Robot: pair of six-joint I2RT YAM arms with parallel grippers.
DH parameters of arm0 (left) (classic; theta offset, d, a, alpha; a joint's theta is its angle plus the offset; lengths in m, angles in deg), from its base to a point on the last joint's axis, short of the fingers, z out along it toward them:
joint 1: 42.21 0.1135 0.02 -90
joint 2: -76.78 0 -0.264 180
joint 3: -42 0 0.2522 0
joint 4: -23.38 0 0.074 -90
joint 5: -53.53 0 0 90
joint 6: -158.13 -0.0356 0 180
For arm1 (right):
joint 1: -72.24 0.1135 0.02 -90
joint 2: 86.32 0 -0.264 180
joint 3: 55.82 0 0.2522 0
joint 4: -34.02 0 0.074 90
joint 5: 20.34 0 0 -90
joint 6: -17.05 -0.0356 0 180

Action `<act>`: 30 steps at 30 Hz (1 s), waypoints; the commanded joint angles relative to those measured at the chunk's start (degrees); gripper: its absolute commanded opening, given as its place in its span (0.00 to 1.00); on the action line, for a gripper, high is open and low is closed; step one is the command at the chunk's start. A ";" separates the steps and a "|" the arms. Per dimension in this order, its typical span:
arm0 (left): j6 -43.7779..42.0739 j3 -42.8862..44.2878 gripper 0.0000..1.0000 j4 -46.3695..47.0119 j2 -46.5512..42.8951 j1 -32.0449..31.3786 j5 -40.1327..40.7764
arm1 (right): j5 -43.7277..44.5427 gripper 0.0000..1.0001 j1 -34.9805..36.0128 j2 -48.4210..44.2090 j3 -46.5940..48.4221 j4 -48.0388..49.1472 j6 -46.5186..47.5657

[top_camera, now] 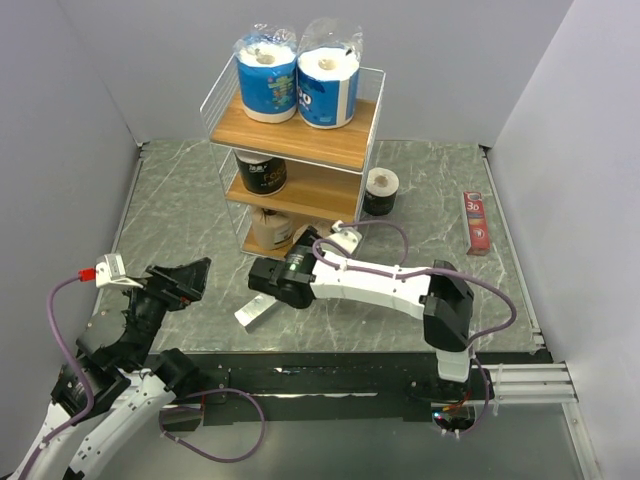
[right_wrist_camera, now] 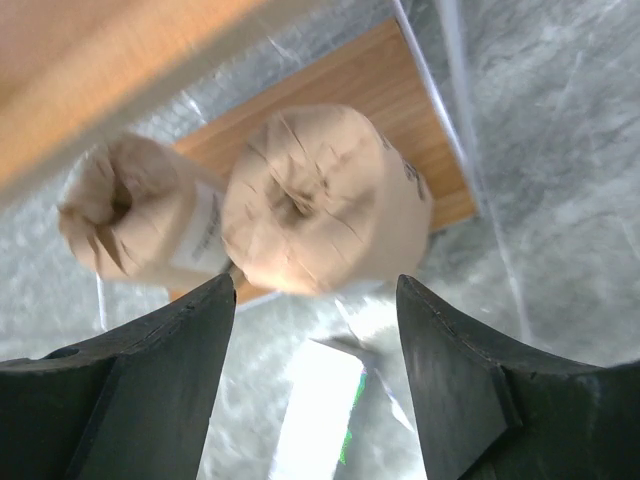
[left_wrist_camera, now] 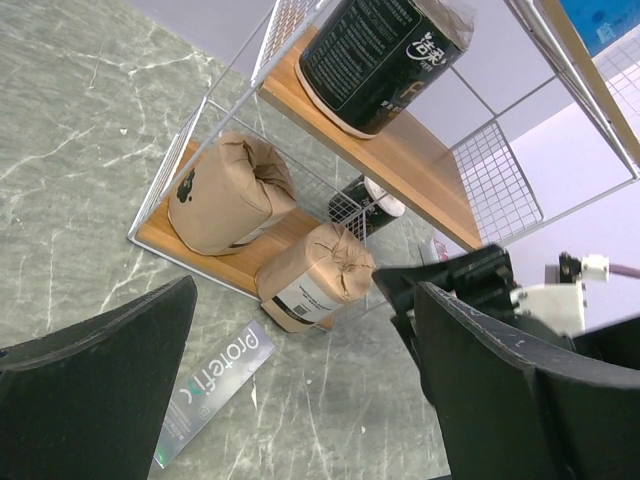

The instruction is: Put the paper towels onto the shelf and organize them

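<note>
The shelf stands at the back centre. Two blue paper towels stand on its top board. One black roll is on the middle board; another stands on the table right of the shelf. Two brown rolls lie on the bottom board; the nearer one is at the board's front edge. My right gripper is open and empty just in front of them. My left gripper is open and empty to the left.
A flat silver bar lies on the table under the right gripper and shows in the left wrist view. A slim red box lies at the right. Grey walls close in both sides.
</note>
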 commanded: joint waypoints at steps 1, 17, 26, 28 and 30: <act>0.25 0.75 0.96 0.27 -1.12 -0.13 0.94 | 1.84 0.72 1.87 -5.23 -4.64 -15.19 -30.98; -0.54 0.31 0.96 0.71 -1.12 -0.22 1.73 | 14.31 0.70 9.34 -18.85 -17.30 -15.19 16.90; -0.63 0.40 0.96 0.62 0.11 -0.22 1.82 | 20.73 0.73 13.03 -28.17 -16.08 -15.19 35.01; -0.46 0.40 0.97 0.54 0.11 -0.13 2.00 | 22.83 0.75 14.95 -30.01 -15.20 -15.19 36.25; -0.28 0.31 0.96 0.45 0.11 -0.13 2.08 | 23.89 0.77 16.37 -30.46 -12.83 -15.11 39.67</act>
